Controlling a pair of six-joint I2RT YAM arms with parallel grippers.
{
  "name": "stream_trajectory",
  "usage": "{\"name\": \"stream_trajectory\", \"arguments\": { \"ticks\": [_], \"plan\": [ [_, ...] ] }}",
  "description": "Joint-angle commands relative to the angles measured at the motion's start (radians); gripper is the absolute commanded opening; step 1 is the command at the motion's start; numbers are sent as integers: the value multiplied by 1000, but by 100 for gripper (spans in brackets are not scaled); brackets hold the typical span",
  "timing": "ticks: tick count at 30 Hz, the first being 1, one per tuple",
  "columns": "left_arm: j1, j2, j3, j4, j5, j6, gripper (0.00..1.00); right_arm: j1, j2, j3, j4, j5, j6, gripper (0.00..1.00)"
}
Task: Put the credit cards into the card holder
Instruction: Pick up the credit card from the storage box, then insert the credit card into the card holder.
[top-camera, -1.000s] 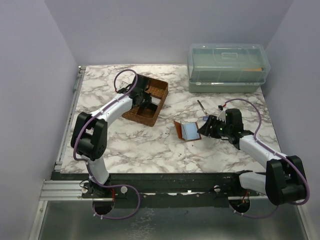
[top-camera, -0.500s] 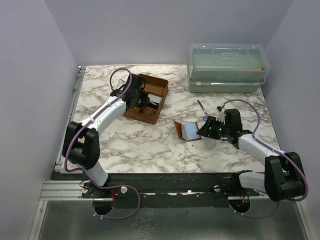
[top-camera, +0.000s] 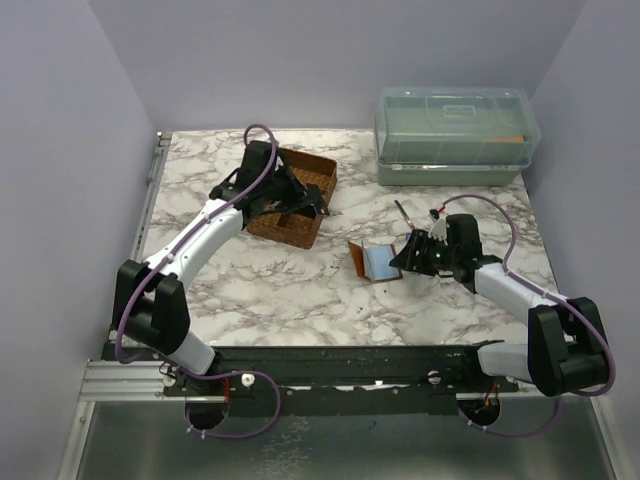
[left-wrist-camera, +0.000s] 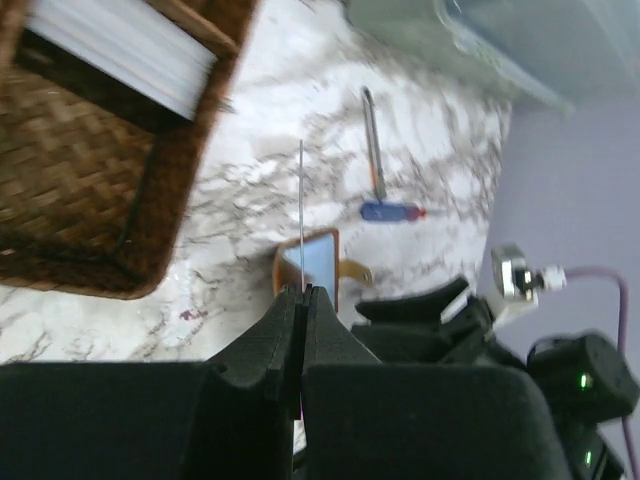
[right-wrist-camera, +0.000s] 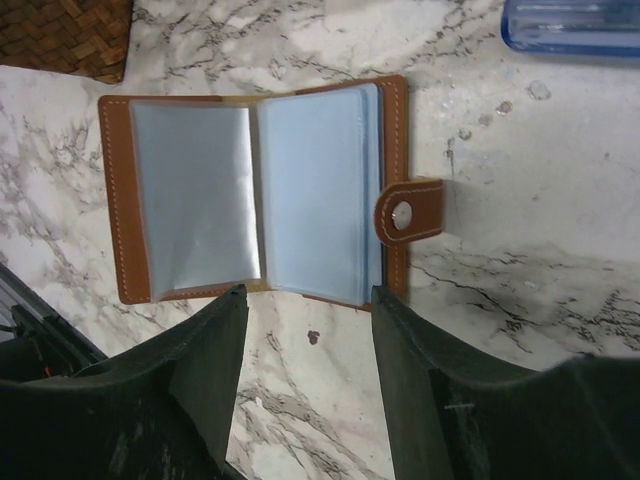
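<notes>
Left wrist view: left gripper (left-wrist-camera: 301, 292) clamped on an edge-on credit card (left-wrist-camera: 301, 205); it should handle thin, stiff and slick, so grip one end. Right gripper (right-wrist-camera: 305, 297), jaws apart, hovers over the card holder (right-wrist-camera: 250, 190).

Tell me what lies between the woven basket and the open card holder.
Only bare marble tabletop between basket and card holder, in the top view.

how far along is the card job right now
Early on. The card holder lies open and looks empty, with the open right gripper at its edge. The left gripper pinches one card edge-on near the basket. Inserting it remains.
</notes>
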Motion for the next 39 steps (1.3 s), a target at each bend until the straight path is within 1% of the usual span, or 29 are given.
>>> {"name": "stream_trajectory", "arguments": {
  "ticks": [1,4,7,8,10,13,16,18,22,28,35,39],
  "plan": [
    [-13,38,21,127,315,173,0,27,17,48,15,-29,9,56],
    [-68,116,75,130,442,229,0,36,29,51,54,-33,29,56],
    [-147,201,123,129,537,248,0,37,39,53,78,-49,64,55],
    [-161,228,134,130,557,252,0,38,37,51,86,-53,74,54],
    [-205,271,148,128,580,263,0,37,28,39,109,-53,96,48],
    [-229,313,144,127,575,254,0,36,32,26,130,-41,124,38],
    [-230,335,136,111,544,263,0,36,56,28,127,-22,143,28],
    [-230,362,141,88,541,268,0,35,75,19,151,-17,155,25],
    [-230,413,144,65,506,249,0,36,128,33,160,-10,164,21],
    [-230,459,190,-26,391,262,0,36,186,44,161,33,161,18],
    [-229,470,170,-85,344,256,0,36,197,-10,174,98,216,18],
    [-227,461,142,-85,360,259,0,35,187,-52,202,105,239,18]
  ]
}}
